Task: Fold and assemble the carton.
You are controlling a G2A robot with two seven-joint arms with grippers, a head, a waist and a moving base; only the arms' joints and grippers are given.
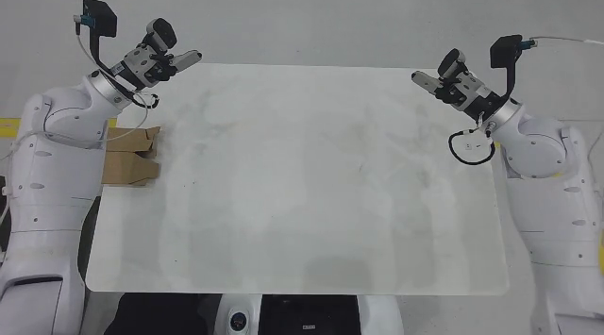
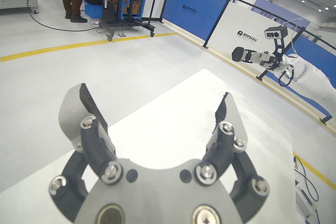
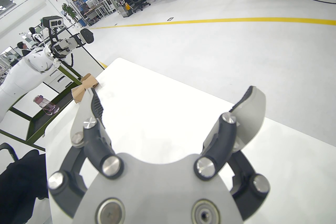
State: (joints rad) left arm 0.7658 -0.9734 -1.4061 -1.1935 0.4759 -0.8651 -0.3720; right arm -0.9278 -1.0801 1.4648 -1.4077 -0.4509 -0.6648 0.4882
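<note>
Table sits dead centre, the left gripper hangs over its far-left corner and the right gripper over its far-right corner, well apart, while the cardboard carton lies against the table's left edge, towards the far end, nearer than the left gripper.

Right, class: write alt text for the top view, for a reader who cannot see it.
Seen from above, a white table has the left gripper and the right gripper near its two far corners, both open and holding nothing. The brown carton lies unfolded at the table's left edge, untouched.
</note>
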